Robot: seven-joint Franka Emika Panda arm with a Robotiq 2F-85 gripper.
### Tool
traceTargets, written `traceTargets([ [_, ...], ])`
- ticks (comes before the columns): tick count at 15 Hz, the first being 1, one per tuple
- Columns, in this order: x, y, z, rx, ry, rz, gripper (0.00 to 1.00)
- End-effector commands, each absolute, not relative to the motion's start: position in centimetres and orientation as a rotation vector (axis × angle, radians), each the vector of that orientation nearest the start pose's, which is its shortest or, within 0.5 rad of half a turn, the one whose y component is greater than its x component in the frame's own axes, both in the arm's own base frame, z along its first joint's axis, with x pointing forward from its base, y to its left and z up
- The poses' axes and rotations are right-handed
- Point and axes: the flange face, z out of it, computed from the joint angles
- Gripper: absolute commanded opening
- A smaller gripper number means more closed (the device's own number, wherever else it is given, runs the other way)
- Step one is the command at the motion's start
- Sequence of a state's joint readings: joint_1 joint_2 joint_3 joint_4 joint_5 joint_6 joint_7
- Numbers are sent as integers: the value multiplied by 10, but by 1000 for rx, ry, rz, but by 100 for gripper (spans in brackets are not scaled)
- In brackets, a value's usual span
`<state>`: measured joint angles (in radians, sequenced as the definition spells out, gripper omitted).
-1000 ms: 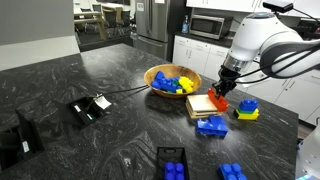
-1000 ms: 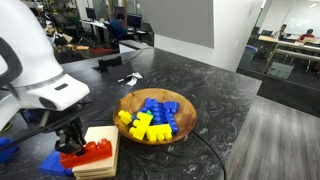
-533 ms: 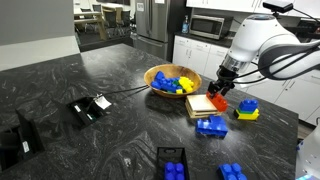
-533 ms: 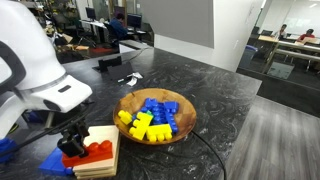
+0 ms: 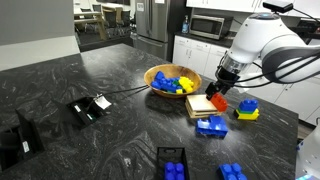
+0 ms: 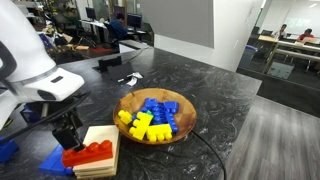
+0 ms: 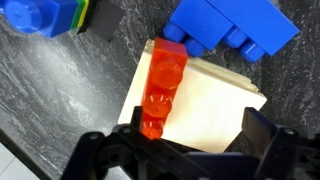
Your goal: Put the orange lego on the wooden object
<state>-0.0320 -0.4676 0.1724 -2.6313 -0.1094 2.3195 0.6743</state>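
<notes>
The orange lego (image 7: pixel 160 90) lies flat along one edge of the pale wooden object (image 7: pixel 215 105), a thin square block on the dark counter. In the wrist view my gripper (image 7: pixel 198 128) is open, with its fingers standing apart on either side of the block and nothing held between them. In both exterior views the gripper (image 5: pixel 222 88) (image 6: pixel 68 132) hangs just above the lego (image 5: pixel 218 100) (image 6: pixel 88 153), which rests on the wooden object (image 5: pixel 203 105) (image 6: pixel 103 137) without being held.
A round wooden bowl (image 5: pixel 172 78) (image 6: pixel 150 120) of blue and yellow bricks stands beside the block. A blue brick (image 7: pixel 235 25) (image 5: pixel 211 126) lies at one side of the block, and a yellow-and-blue stack (image 7: pixel 45 15) (image 5: pixel 246 109) is near. Black boxes (image 5: pixel 90 107) lie farther off.
The gripper has opened and let go of the orange lego, which stays on the wooden object. The gripper has also risen slightly above it.
</notes>
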Motion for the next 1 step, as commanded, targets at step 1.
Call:
traceTargets([
  [1,397,52,412,-3128,761,-319,100],
])
